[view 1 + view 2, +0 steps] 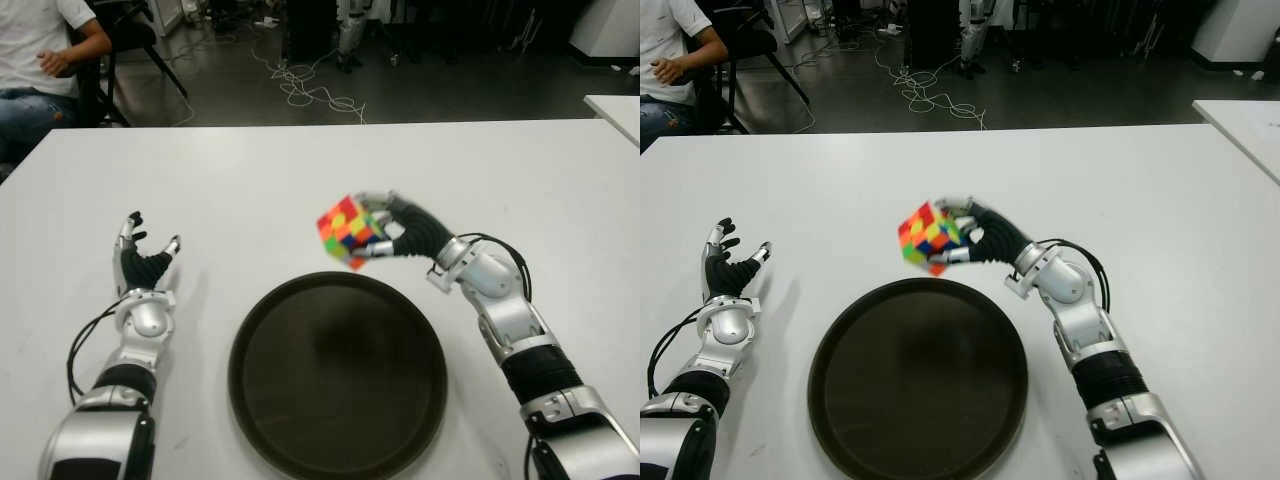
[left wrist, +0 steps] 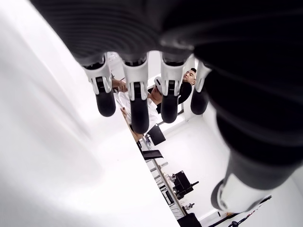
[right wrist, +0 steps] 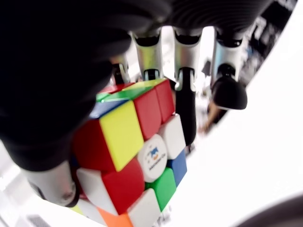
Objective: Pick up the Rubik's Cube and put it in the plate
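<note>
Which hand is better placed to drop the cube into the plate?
Right. The right hand already grips the Rubik's Cube just beyond the plate's far rim; the left hand shows open, left of the plate.

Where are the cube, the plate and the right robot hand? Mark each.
cube (image 1: pixel 347 231), left eye view, its front face
plate (image 1: pixel 338 462), left eye view, near rim
right robot hand (image 1: pixel 405 228), left eye view, black palm gripping the cube

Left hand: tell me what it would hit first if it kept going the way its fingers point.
Probably nothing soon: the open left hand points away across the bare table toward the far edge. The Rubik's Cube sits off to its right, in the right hand.
</note>
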Motion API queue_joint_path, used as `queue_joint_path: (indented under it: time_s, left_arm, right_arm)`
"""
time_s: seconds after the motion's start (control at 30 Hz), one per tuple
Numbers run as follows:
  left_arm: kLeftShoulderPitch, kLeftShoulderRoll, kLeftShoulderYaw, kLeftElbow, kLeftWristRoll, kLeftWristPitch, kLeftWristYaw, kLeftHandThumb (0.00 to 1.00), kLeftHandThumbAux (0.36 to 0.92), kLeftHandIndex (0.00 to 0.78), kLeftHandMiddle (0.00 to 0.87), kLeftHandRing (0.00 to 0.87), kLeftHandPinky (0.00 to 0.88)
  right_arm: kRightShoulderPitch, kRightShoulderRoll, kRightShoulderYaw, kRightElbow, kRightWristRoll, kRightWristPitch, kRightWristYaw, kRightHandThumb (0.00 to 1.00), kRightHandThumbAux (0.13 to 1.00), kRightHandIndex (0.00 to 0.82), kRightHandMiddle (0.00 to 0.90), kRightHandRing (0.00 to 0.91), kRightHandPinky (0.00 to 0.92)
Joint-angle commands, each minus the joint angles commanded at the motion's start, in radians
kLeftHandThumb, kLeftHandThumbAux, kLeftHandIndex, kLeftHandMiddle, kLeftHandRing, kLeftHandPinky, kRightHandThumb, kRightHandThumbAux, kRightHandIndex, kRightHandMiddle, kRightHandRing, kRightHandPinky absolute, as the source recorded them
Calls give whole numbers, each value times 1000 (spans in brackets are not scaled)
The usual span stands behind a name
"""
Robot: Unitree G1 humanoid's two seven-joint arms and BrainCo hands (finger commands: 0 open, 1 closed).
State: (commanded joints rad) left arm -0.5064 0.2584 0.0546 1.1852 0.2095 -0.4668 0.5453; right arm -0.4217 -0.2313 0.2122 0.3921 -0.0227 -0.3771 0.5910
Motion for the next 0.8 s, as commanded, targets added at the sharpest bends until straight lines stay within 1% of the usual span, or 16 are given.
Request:
queue_joint_path:
  time_s: [0.17,0.23,0.37,0.47,0.6,0.8]
  left_arm:
    - [3,-2,5,-2,-7,-8,-7,27,735,118,159,170,184]
    - [3,-3,7,-2,-10,-11,-10,26,736,115,154,166,188]
    - [3,-5,14,-2,-21,-12,-19,37,744,115,156,166,179]
    - [3,-6,16,-3,-24,-12,-24,41,741,113,155,160,159]
    - [2,-7,19,-3,-28,-12,-31,36,731,109,154,155,155]
    - [3,-6,19,-4,-28,-9,-35,24,715,96,134,131,117]
  right_arm:
    - [-4,-19,14,-19,6,29,64,680,731,435,786,814,807]
    - [-5,-24,19,-25,3,37,79,680,732,435,784,810,800]
    - [-17,-43,42,-34,-15,34,122,680,733,435,783,806,789]
    - [-20,-46,51,-34,-14,35,143,681,733,435,783,806,786]
    - [-24,-55,62,-34,-10,47,176,681,733,435,783,808,787]
    - [-10,-59,75,-53,-9,59,205,680,732,435,792,809,784]
